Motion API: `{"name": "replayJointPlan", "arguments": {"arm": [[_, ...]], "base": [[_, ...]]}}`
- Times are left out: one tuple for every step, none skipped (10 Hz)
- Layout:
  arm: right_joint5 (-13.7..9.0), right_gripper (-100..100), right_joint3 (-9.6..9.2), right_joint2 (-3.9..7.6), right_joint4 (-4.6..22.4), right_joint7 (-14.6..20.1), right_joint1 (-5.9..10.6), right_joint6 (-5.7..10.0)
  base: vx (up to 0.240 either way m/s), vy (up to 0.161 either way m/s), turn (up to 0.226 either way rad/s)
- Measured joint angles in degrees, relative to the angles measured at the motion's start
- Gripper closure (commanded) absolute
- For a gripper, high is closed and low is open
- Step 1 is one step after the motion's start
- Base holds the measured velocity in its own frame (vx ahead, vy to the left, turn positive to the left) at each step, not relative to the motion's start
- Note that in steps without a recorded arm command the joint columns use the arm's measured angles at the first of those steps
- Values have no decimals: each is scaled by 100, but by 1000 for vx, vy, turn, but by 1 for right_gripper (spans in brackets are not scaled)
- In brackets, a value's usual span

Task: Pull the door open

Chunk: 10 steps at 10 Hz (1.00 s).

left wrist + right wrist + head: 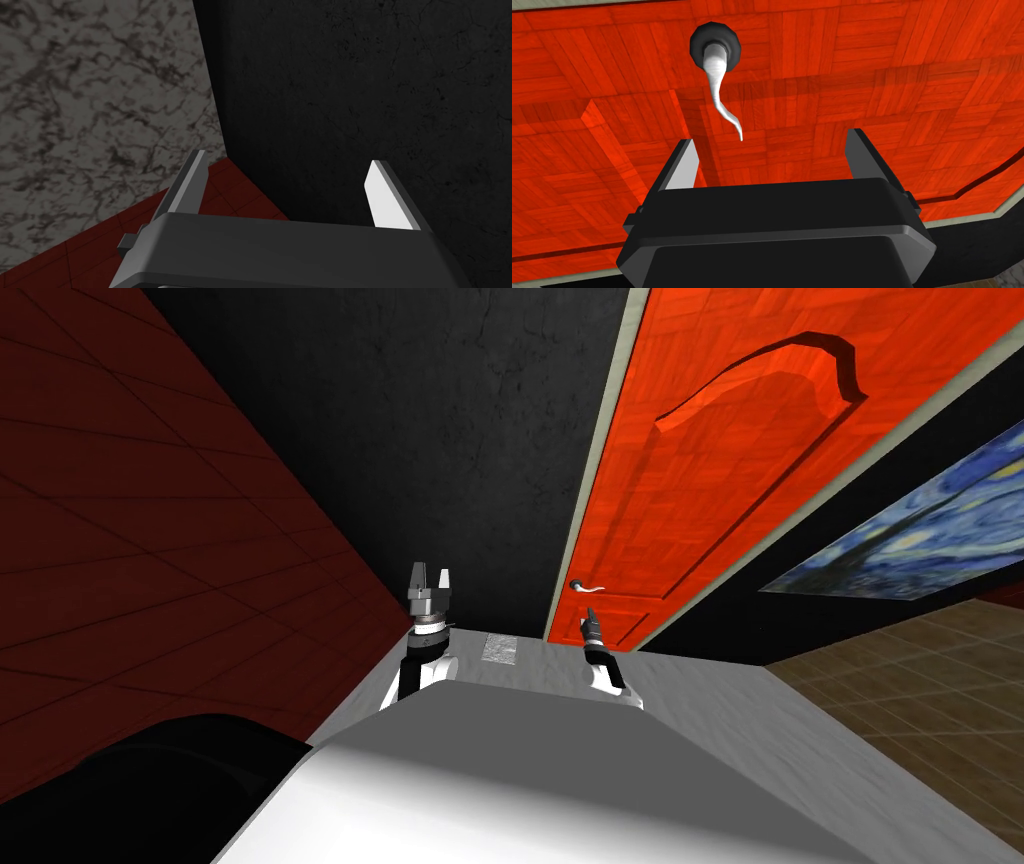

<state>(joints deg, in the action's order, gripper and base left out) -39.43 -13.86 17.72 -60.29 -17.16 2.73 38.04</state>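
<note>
- The right gripper (772,137) is hovering just short of the door, its fingers spread wide and gripping nothing.
- The left gripper (431,578) is hanging idle off to the left, facing the black wall (450,418), its fingers likewise parted and empty.
- The handle (719,95), a pale curved lever on a dark round base, is pointing its thin tip toward the gap between the right fingers, nearer one finger than the other; it is not yet lying between them.
- The door (862,75), bright red-orange with a parquet grain and a raised arched panel, is sitting flush in its pale frame (600,458), so I am judging it shut.
- Progress: the approach is looking nearly finished, while closing on the lever, pressing it down and pulling the door back are all remaining.
- Hard to make out: how much space is separating the fingertips from the lever, and whether the latch is engaged.
- The door's top is running out of the head view, so its full outline is not showing.
</note>
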Motion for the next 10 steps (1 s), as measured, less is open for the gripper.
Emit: {"name": "replayJointPlan", "arguments": {"arm": [[-48, -100, -31, 21, 136, -2, 57, 30], [-116, -100, -75, 51, 342, 1, 150, 75], [-207, -100, -104, 98, 468, -25, 204, 80], [-269, -100, -136, 110, 620, -51, 275, 99], [-342, -100, -162, 141, 753, -75, 337, 110], [-415, -100, -194, 180, 876, -94, 380, 124], [-469, -100, -215, 203, 963, -114, 414, 133], [-529, -100, -240, 229, 1076, -131, 464, 144], [-587, -100, -260, 250, 1165, -156, 501, 151], [-625, -100, -276, 262, 1260, -171, 551, 160]], "base": [[39, -131, 182], [68, -177, 231], [62, -150, 159], [47, -114, 172], [52, -135, 195], [35, -125, 127], [24, -117, 144], [18, -128, 132], [16, -91, 85], [9, -81, 91]]}}
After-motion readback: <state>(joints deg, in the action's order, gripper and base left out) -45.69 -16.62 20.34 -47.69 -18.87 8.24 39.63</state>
